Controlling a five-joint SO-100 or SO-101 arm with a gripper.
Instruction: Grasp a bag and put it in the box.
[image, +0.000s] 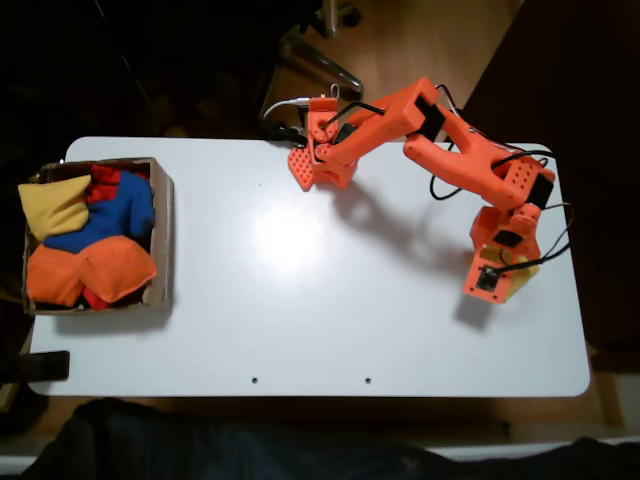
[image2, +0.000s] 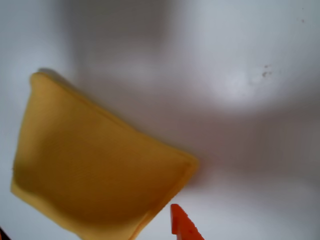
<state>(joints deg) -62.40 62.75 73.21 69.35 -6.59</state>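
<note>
Looking down in the fixed view on a white counter (image: 300, 300) carrying an orange arm (image: 450, 140), rooted at the far edge and bending over to the right side of the picture. Finding the gripper (image: 497, 283) there, pointing down at the counter, with a sliver of golden yellow peeking out just beside it: the bag (image: 527, 268), mostly covered by the wrist.

Seeing that bag (image2: 100, 170) far better in the wrist view: lying flat on the bare white surface, taking up the lower left of the picture, one pointed corner reaching up and left, another reaching right. Noticing one of the orange fingers (image2: 182, 226) poking in from the bottom edge, its tip just beside the bag's lower right seam — touching or not, being impossible to judge. Catching barely a sliver of the other one, in the bottom-left corner, so the fingers are standing wide open.

Finding the box (image: 163, 230) well apart from the bag, at the left end of the counter in the fixed view. Counting inside it a pale yellow beanbag (image: 52, 205) at the upper left, a blue beanbag (image: 115, 215) in the middle, a red beanbag (image: 103, 180) showing behind the blue — and orange beanbags (image: 90, 272) filling the near side.
</note>
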